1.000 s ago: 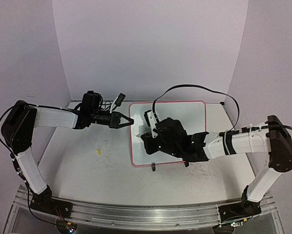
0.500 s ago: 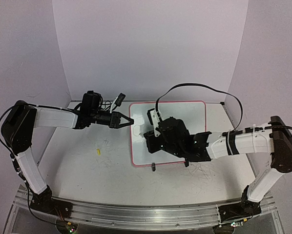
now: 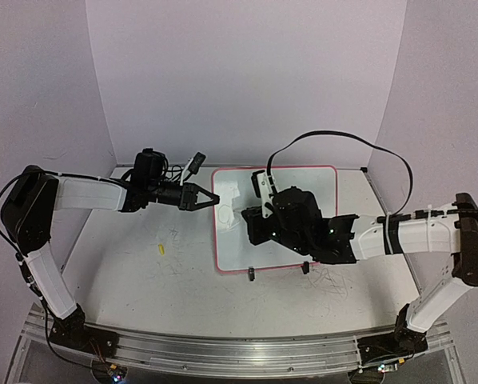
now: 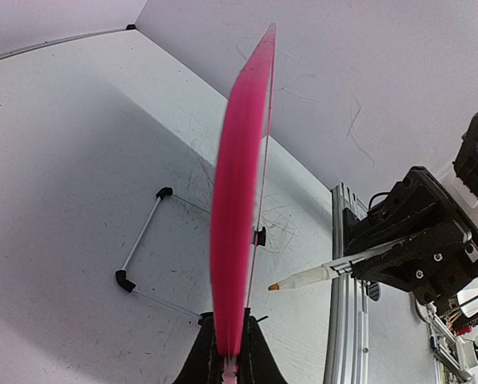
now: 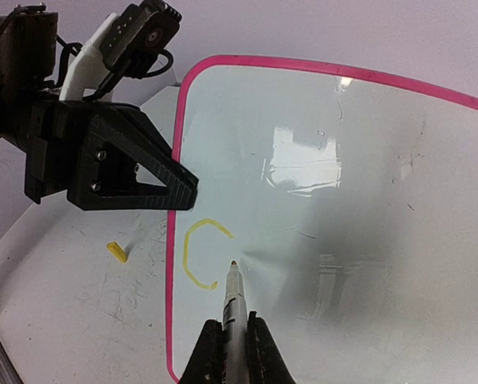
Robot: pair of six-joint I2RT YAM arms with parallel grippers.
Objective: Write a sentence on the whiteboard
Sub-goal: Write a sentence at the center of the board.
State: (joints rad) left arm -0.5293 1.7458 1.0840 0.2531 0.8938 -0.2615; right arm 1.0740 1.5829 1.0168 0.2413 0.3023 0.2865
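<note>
The whiteboard [image 3: 283,192] with its pink rim stands in the middle of the table. My left gripper [image 3: 215,202] is shut on its left rim, seen edge-on in the left wrist view [image 4: 237,200] between the jaws of the left gripper [image 4: 229,352]. My right gripper [image 5: 233,340] is shut on a white marker [image 5: 232,298] over the board [image 5: 343,200]. Of the sentence, only a yellow "C" [image 5: 185,254] shows, near the left rim. The marker tip is just right of the C's lower end. In the left wrist view the marker [image 4: 303,279] stands slightly off the board.
A small yellow cap [image 3: 161,248] lies on the table left of the board, also in the right wrist view [image 5: 117,253]. The board's wire stand with black feet [image 4: 125,280] rests behind it. Two black clip feet [image 3: 252,274] sit at its near edge. Grey walls enclose the table.
My right arm has shifted right and towards the back of the board with the marker. My left gripper has stayed on the rim.
</note>
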